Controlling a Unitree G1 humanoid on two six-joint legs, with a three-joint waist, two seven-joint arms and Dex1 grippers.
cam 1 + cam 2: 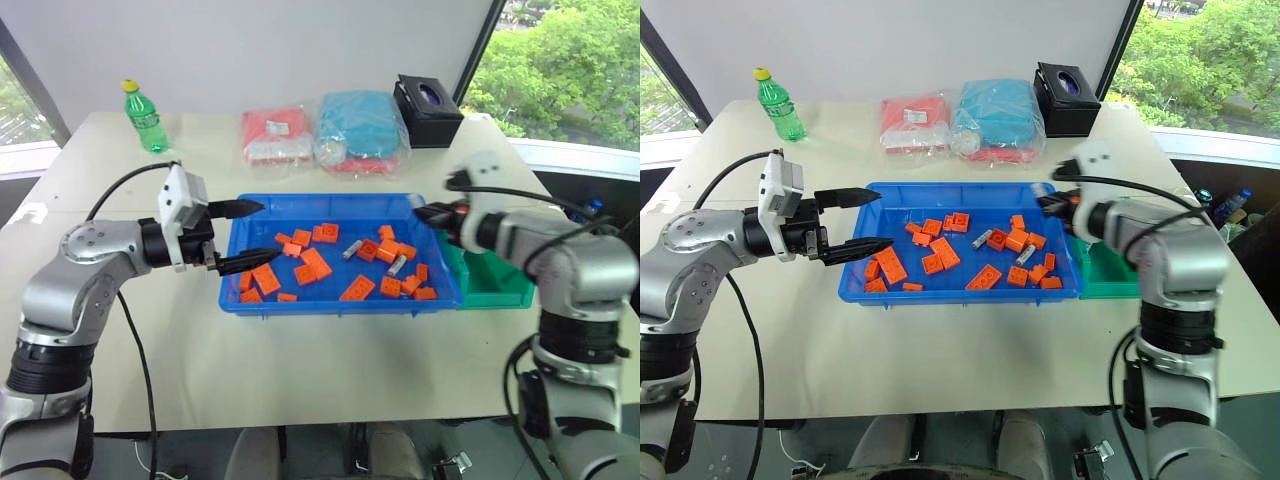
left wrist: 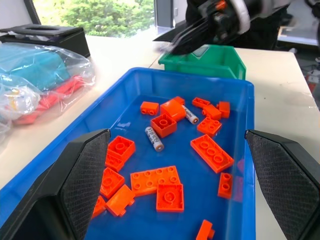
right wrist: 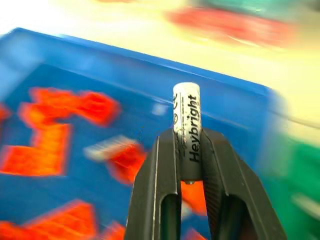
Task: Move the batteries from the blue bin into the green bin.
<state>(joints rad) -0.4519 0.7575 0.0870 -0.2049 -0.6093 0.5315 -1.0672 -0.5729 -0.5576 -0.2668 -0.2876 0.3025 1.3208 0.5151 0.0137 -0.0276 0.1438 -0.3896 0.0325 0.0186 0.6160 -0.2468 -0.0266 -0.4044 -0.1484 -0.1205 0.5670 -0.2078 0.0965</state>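
"Heybright" on the gripped battery (image 3: 187, 131)

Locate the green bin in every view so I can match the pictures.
Left eye: green bin, right of the blue bin.
Right eye: lower right, against the blue bin's right end.
Left wrist: upper middle, beyond the blue bin's far end.
Right wrist: green blur at the right edge.
Shared landmark: blue bin.
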